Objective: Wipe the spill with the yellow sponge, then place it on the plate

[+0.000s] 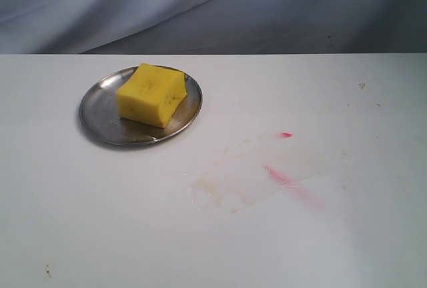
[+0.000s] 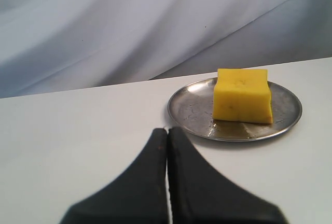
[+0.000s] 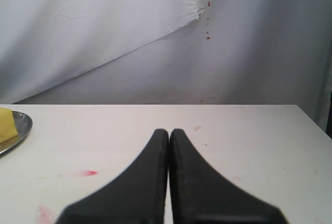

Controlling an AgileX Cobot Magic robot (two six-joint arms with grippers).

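Note:
The yellow sponge (image 1: 152,93) lies on the silver plate (image 1: 100,111) at the table's back left. No oval blob of the spill shows; only a faint tan-edged wet smear (image 1: 230,185) spreads over the table right of the plate. In the left wrist view my left gripper (image 2: 167,129) is shut on nothing, a short way from the plate (image 2: 189,107) and sponge (image 2: 242,95). My right gripper (image 3: 169,130) is also shut and empty, with the plate's rim (image 3: 21,123) and a corner of the sponge (image 3: 5,123) at that view's edge. Neither gripper appears in the exterior view.
A pink-red streak (image 1: 283,178) and a red dot (image 1: 285,135) mark the white table beside the smear; the dot (image 3: 91,172) also shows near my right gripper. A draped grey-white cloth (image 1: 213,8) hangs behind the table's back edge.

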